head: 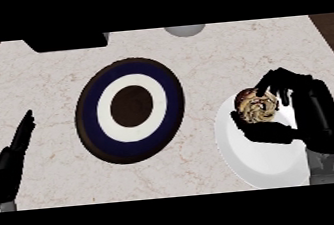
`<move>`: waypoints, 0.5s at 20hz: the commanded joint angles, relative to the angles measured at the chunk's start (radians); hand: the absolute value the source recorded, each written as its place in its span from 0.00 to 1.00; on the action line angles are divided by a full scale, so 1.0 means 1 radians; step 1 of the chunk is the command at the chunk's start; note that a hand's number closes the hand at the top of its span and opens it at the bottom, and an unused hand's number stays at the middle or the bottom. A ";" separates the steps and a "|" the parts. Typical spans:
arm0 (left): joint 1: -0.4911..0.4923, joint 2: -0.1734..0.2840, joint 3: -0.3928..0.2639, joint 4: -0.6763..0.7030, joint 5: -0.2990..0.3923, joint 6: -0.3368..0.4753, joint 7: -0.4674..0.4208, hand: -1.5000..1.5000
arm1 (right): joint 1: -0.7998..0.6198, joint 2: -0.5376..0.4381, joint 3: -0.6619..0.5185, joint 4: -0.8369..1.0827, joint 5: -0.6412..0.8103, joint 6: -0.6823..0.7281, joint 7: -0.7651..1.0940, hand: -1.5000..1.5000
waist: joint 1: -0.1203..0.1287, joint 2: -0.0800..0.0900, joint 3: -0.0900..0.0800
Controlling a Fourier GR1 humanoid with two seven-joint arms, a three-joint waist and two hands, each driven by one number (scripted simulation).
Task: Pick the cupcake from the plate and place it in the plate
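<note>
Two plates lie on the pale marble-patterned desk (194, 52). The plain white round plate (260, 164) sits toward the desk's right edge, near the front, partly covered by the robot's right forearm. The other, a round plate with a dark brown rim, a navy blue ring, a white ring and a dark brown centre (130, 110), lies near the middle of the desk, left of the white one and clearly apart from it.

The brown-and-cream swirled cupcake (257, 107) is over the upper left part of the white plate, at that plate's far edge. The black right hand (278, 117) is closed around it: the fingers curl over the cupcake's top and right side, and the thumb wraps beneath it on the near side, so the cupcake shows only between them. Whether the cupcake touches the white plate or is raised off it cannot be told from this steep downward view.

The black left hand (14, 148) shows near the desk's left edge toward the front, fingers straight and together, pointing toward the far side, holding nothing and well away from both plates.

At the desk's far edge, a dark boxy object (67, 42) sits toward the left, and a pale grey rounded object (186, 30) sits nearer the middle; both are cut off by the view.
</note>
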 commanded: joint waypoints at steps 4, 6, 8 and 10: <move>0.039 -0.014 -0.010 -0.067 -0.016 -0.008 0.018 0.50 | -0.213 0.120 0.069 -0.065 0.052 0.143 0.189 1.00 | 0.017 0.003 0.001; 0.072 -0.063 -0.040 -0.011 -0.068 0.045 -0.088 0.50 | -0.219 0.176 0.111 -0.070 0.079 0.145 0.225 1.00 | 0.016 0.004 0.000; -0.010 -0.009 -0.002 -0.018 -0.016 -0.024 0.009 0.50 | -0.302 0.246 0.124 -0.027 0.090 0.172 0.284 1.00 | 0.014 0.004 0.000; 0.012 0.016 0.023 -0.011 0.009 -0.055 -0.019 0.50 | -0.367 0.331 0.174 0.098 0.165 0.153 0.344 1.00 | 0.021 0.004 0.000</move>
